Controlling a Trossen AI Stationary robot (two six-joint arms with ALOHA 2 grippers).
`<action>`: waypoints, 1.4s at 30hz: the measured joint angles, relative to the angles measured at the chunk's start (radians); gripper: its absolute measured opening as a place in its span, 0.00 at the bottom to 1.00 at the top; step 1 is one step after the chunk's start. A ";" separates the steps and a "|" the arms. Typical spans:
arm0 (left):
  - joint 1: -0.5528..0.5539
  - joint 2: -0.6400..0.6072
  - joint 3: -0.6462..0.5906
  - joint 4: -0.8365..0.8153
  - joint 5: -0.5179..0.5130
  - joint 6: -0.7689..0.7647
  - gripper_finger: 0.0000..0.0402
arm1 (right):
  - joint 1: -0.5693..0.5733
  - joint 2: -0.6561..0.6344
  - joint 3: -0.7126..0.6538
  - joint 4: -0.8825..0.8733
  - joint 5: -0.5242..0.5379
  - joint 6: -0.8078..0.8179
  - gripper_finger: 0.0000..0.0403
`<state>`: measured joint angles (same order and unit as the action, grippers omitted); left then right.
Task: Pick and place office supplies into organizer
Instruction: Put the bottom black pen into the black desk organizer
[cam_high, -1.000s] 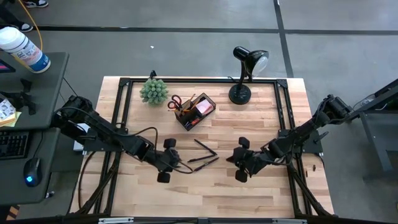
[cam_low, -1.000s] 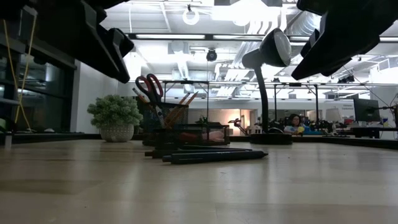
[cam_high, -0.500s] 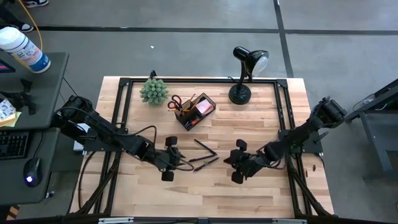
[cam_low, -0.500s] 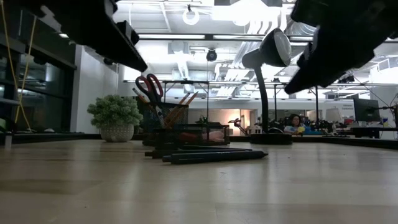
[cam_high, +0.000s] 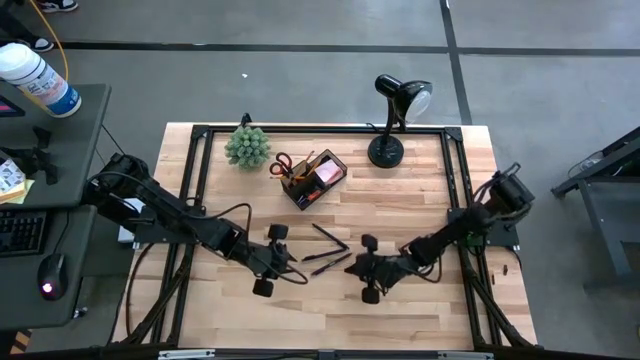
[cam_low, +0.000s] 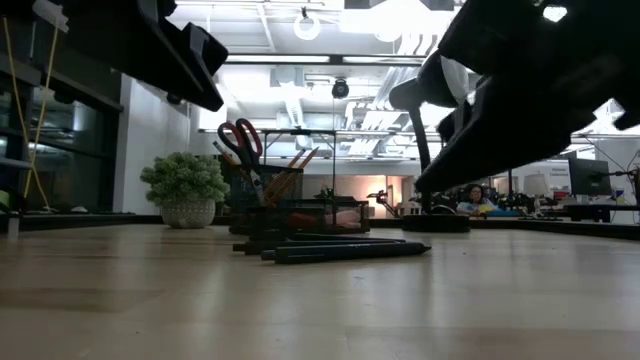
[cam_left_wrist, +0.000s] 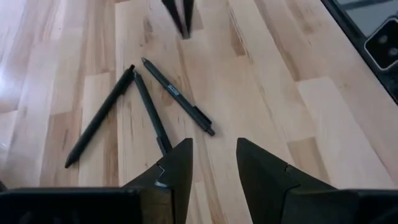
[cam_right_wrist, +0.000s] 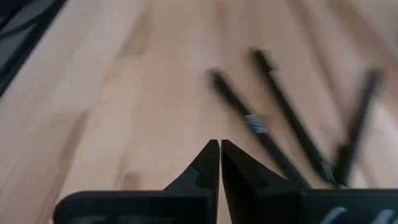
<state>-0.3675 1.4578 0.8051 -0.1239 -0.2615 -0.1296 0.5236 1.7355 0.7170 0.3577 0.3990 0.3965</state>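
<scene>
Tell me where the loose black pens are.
In the high view the black pens lie mid-table, between the left gripper and right gripper, in front of the organizer.

I count three black pens (cam_left_wrist: 152, 112) lying loose on my table (cam_high: 420, 200), one organizer (cam_high: 313, 180), one pair of red-handled scissors (cam_high: 281, 164) standing in it, one desk lamp (cam_high: 395, 118) and one green plant (cam_high: 246, 146). I have two grippers, left (cam_high: 268, 260) and right (cam_high: 366, 270).

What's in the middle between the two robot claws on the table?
In the high view, three black pens lie loose on the wooden table between the left gripper and the right gripper. Neither touches them.
</scene>
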 joint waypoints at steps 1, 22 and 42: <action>0.000 0.000 0.000 -0.003 0.000 0.004 0.28 | -0.009 -0.001 0.000 0.002 -0.053 -0.058 0.03; 0.001 0.000 0.000 -0.044 -0.011 0.045 0.28 | -0.302 -0.009 0.127 -0.358 -0.511 -0.613 0.29; 0.001 0.000 0.000 -0.112 -0.010 0.043 0.28 | -0.336 0.051 0.126 -0.374 -0.567 -0.690 0.29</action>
<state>-0.3668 1.4578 0.8051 -0.2356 -0.2710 -0.0864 0.1879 1.7870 0.8425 -0.0165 -0.1680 -0.2932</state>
